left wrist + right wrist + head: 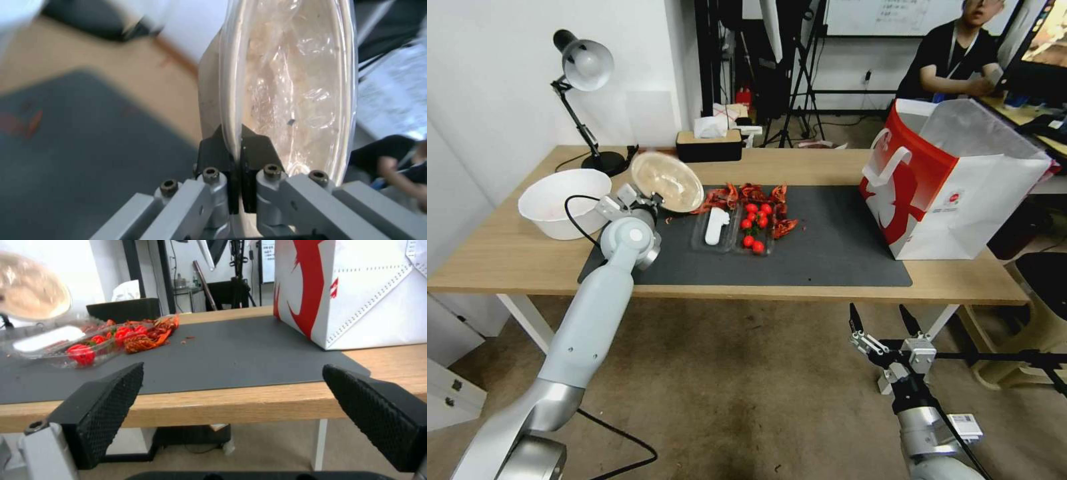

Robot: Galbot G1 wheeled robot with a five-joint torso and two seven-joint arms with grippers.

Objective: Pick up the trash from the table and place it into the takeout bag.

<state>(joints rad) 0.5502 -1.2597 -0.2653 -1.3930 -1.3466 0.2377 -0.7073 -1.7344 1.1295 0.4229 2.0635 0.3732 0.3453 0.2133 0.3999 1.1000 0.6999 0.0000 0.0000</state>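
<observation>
My left gripper (pixel 652 198) is shut on the rim of a shallow beige bowl (pixel 667 180), which it holds tilted on edge above the left end of the dark mat (pixel 840 247). The left wrist view shows this gripper (pixel 236 140) pinching the rim of the bowl (pixel 293 83), which is lined with clear film. On the mat lie a clear tray of red tomatoes (pixel 732 230) and red shell scraps (pixel 747 195). The takeout bag (pixel 954 180) stands open at the table's (pixel 507 253) right end. My right gripper (pixel 880 319) is held open in front of the table's front edge, facing the bag (pixel 356 290).
A white bowl (pixel 564 200) sits on the wood to the left of the mat. A desk lamp (pixel 584 67) and a tissue box (pixel 708 143) stand along the back edge. A person sits behind the bag.
</observation>
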